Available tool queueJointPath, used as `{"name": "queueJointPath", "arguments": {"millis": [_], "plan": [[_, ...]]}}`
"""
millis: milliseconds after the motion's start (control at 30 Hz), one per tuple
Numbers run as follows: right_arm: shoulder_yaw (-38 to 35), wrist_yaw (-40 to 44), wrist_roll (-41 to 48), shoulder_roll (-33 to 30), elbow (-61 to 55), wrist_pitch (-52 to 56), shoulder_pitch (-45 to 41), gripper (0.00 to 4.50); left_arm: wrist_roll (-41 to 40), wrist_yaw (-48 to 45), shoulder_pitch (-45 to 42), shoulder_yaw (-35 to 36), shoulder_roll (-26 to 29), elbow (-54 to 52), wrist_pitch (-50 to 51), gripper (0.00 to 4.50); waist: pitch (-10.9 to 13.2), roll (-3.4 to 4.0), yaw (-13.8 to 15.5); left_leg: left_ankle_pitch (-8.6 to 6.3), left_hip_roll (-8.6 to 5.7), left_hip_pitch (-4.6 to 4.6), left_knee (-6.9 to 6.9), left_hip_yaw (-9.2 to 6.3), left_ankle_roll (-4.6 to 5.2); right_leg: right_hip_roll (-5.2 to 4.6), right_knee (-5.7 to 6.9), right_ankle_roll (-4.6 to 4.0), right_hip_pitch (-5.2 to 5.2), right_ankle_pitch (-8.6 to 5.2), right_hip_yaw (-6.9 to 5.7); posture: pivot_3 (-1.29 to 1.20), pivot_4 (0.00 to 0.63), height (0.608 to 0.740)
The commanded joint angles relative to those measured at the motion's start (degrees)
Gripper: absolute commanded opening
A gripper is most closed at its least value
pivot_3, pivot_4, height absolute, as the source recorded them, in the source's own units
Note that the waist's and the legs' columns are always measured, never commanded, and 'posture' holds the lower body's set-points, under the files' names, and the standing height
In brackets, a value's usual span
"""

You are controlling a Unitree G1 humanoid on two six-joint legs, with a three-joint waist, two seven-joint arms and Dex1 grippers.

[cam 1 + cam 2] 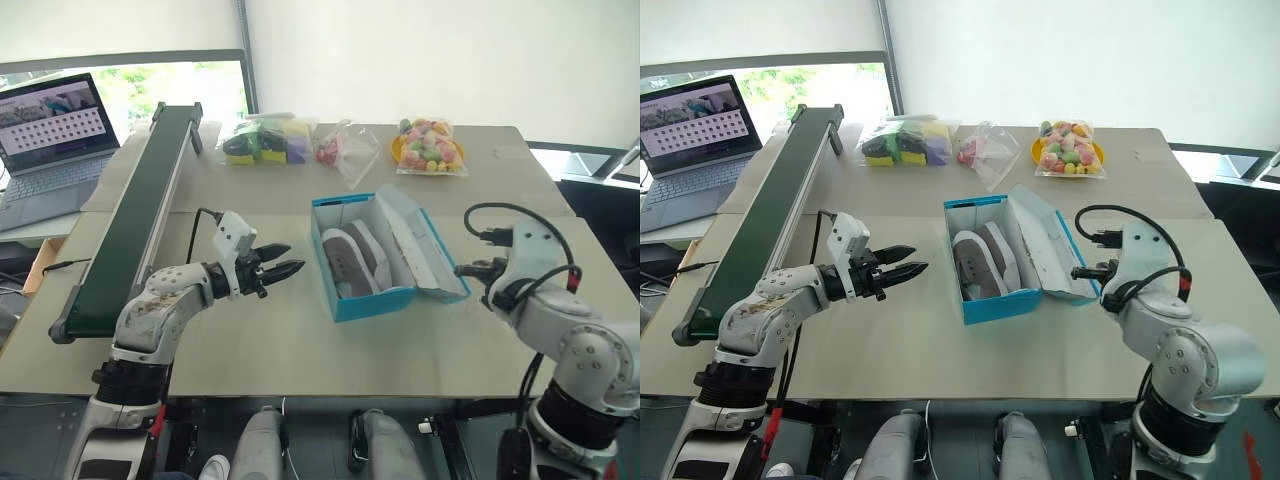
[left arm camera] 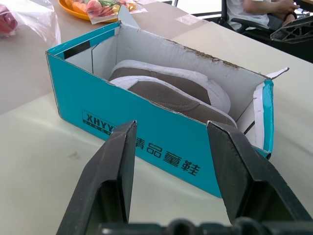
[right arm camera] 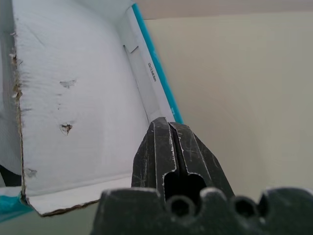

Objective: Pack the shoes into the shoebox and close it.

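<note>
From the head camera, the shoebox (image 1: 362,295) sits open near the middle of the table (image 1: 300,350), its lid (image 1: 425,245) folded out to the right and lying tilted against the tabletop. The shoes (image 1: 352,258) lie side by side inside the box. The left gripper (image 1: 284,261) hovers to the left of the box, apart from it, its two black fingers spread and empty. The right gripper (image 1: 464,269) is at the lid's outer edge, fingers pressed together; whether it touches the lid cannot be told here. Clear bags of colourful items (image 1: 430,146) lie at the far edge, a conveyor belt (image 1: 135,215) runs along the left, and a laptop (image 1: 55,135) stands beyond it.

The left wrist camera looks between the spread fingers (image 2: 115,171) at the box's blue side wall with black lettering; the grey shoes fill the white interior.

The right wrist camera shows the closed fingers (image 3: 171,147) just at the blue-edged rim of the lid's white inner face, holding nothing.
</note>
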Motion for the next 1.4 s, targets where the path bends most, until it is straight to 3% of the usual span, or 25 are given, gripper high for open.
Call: {"name": "queueJointPath", "arguments": {"millis": [33, 133, 267, 333, 567, 867, 967, 1167, 1267, 1400], "plan": [[3.6, 3.2, -0.1, -7.8, -2.6, 0.5, 4.9, 0.05, -0.3, 0.1, -0.6, 0.7, 0.0, -1.6, -0.4, 2.42, 0.0, -0.01, 0.1, 0.0, -0.02, -0.01, -0.01, -0.01, 0.0, -0.03, -0.04, -0.05, 0.01, -0.03, -0.01, 0.0, 0.15, 0.681], [6.4, 8.1, 2.6, -15.1, -3.7, 0.5, 12.2, 0.05, -0.2, 0.2, -0.6, 0.8, -0.1, -1.3, -0.6, 2.42, 0.0, -0.02, 0.1, 0.0, -0.09, -0.03, -0.02, 0.0, 0.0, -0.08, -0.11, -0.04, 0.04, -0.03, 0.0, 0.0, 0.15, 0.681], [7.5, 12.0, 5.0, -16.7, -4.9, 0.5, 15.0, 0.05, -0.3, 0.4, -0.4, 0.9, -0.2, -1.4, -0.6, 2.42, 0.0, -0.04, -0.4, -0.03, -0.11, 0.01, 0.02, -0.02, -0.04, -0.11, -0.14, -0.04, 0.05, -0.03, 0.03, 0.0, 0.15, 0.681], [7.4, 12.2, 5.3, -13.6, -4.1, 0.5, 13.9, 0.05, -0.3, 0.6, -0.2, 0.8, -0.3, -1.6, -0.6, 2.42, 0.0, -0.07, -0.6, -0.11, -0.1, 0.05, 0.02, -0.09, -0.16, -0.1, -0.13, -0.04, 0.05, -0.03, 0.02, 0.0, 0.15, 0.681], [0.2, 9.7, 2.9, 10.7, 3.8, 0.5, 6.9, 0.05, -0.4, 1.1, 0.3, 1.3, 0.2, -2.6, -0.3, 2.42, 0.0, -0.09, -0.4, -0.11, -0.12, 0.04, 0.03, -0.59, -0.18, -0.02, -0.1, -0.01, 0.08, -0.01, -0.05, 0.0, 0.15, 0.681], [-1.7, 6.5, -7.9, 14.3, 15.1, -7.5, 5.7, 0.05, -0.7, 1.6, -0.1, 2.8, 1.5, -3.4, -0.2, 2.42, 0.0, -0.08, 0.1, 0.06, -0.37, -0.11, 0.02, -0.31, 0.12, -0.1, -0.17, 0.23, 0.07, 0.11, 0.06, 0.0, 0.15, 0.681], [-7.2, 3.2, -10.0, 20.6, 18.6, -11.8, 3.4, 0.05, -0.7, 1.5, -0.3, 3.0, 1.7, -3.3, -0.3, 2.42, 0.0, -0.08, 0.0, -0.01, -0.33, -0.04, 0.01, -0.36, 0.0, -0.06, -0.03, 0.21, 0.07, 0.09, 0.01, 0.0, 0.15, 0.681], [-22.6, -2.2, -4.9, 34.6, 27.5, -26.2, -5.7, 0.05, -0.5, 1.7, -0.7, 3.2, 1.7, -3.2, -0.4, 2.42, 0.0, -0.04, -0.7, -0.03, -0.31, 0.03, 0.02, -0.55, -0.04, 0.04, 0.08, 0.22, 0.04, 0.11, -0.01, 0.0, 0.15, 0.681], [-26.7, -4.3, -0.6, 36.3, 32.2, -36.6, -8.5, 0.05, -0.4, 1.7, -1.0, 3.3, 1.8, -3.1, -0.4, 2.42, 0.0, -0.01, -0.2, 0.04, -0.39, -0.04, 0.03, -0.53, 0.07, -0.01, 0.08, 0.23, 0.05, 0.12, 0.02, 0.0, 0.15, 0.681], [-26.3, -5.9, 1.2, 35.8, 36.9, -48.8, -9.0, 0.05, -0.5, 1.6, -1.2, 3.1, 1.9, -3.3, -0.2, 2.42, 0.0, 0.0, -0.4, 0.14, -0.39, -0.05, 0.02, -0.42, 0.24, 0.0, 0.03, 0.28, 0.04, 0.13, 0.13, 0.0, 0.15, 0.681]]}}
